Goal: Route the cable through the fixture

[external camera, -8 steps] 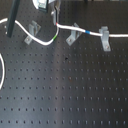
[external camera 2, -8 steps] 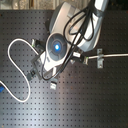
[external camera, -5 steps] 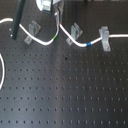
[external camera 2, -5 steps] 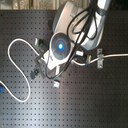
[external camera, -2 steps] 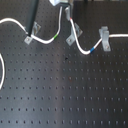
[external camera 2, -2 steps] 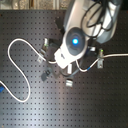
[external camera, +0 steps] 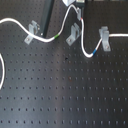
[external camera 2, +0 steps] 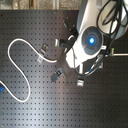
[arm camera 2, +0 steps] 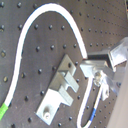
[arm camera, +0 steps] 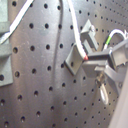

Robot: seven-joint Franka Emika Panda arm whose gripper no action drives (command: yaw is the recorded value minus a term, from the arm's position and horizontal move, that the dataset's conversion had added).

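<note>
- Gripper (external camera: 76, 8) sits just above the middle clip (external camera: 74, 32) in the first exterior view, right at the frame edge; fingers look pinched on the cable (external camera: 62, 33), though too blurred to be sure.
- In the second wrist view, one dark finger (arm camera 2: 100, 62) ends just beside the same clip (arm camera 2: 62, 86), with the cable (arm camera 2: 30, 22) coming down from the top of the picture past the clip to the fingertips.
- Cable layout relative to the middle clip: enters from the first exterior view's left, passes the left clip (external camera: 32, 31), dips with a green band (external camera: 58, 37) just left of the middle clip, climbs to the gripper, falls right of the clip to a blue band (external camera: 93, 52), then exits past the right clip (external camera: 104, 38).
- Key relation: held section runs roughly vertical, off to one side of the middle clip's slot; clip lies beside the gripper, not under it.
- Likely next: move across to the slot, then lower in; risk of snagging a prong.
</note>
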